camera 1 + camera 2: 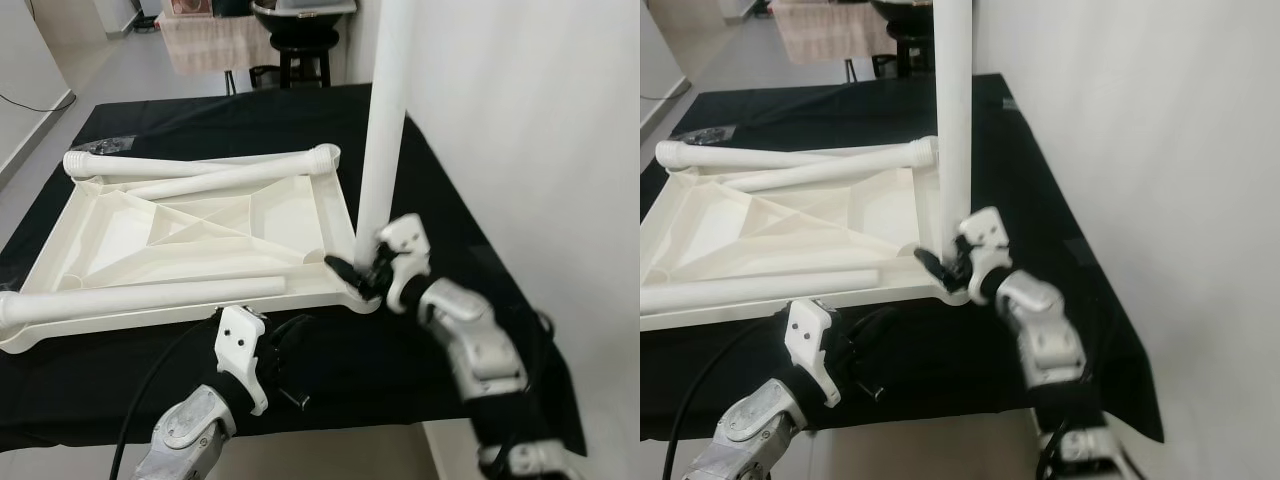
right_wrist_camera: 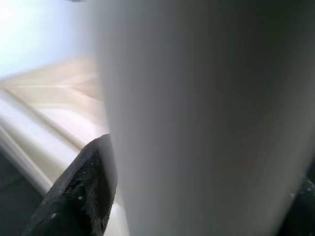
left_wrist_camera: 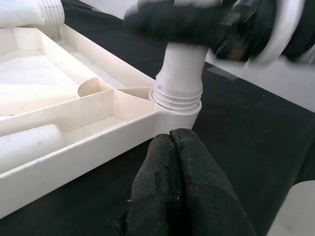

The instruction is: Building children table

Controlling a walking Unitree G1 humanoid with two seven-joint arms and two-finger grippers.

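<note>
One leg (image 1: 384,120) stood upright in the near right corner socket of the upturned tabletop (image 1: 120,235) on the bench (image 1: 450,200), the right claw (image 1: 362,268) clamped around it. The left claw (image 3: 172,191) rested together nearby. Three legs (image 1: 140,297) lay loose, unfitted.

Upturned tabletop (image 1: 120,235) on cloth-covered table (image 1: 440,200), upright leg (image 1: 383,120) at its near-right corner, loose legs (image 1: 150,293) across it

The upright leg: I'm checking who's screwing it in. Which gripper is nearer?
Right. The right gripper clasps the upright leg near its base; the left gripper, shut, sits before the tabletop's corner.
</note>
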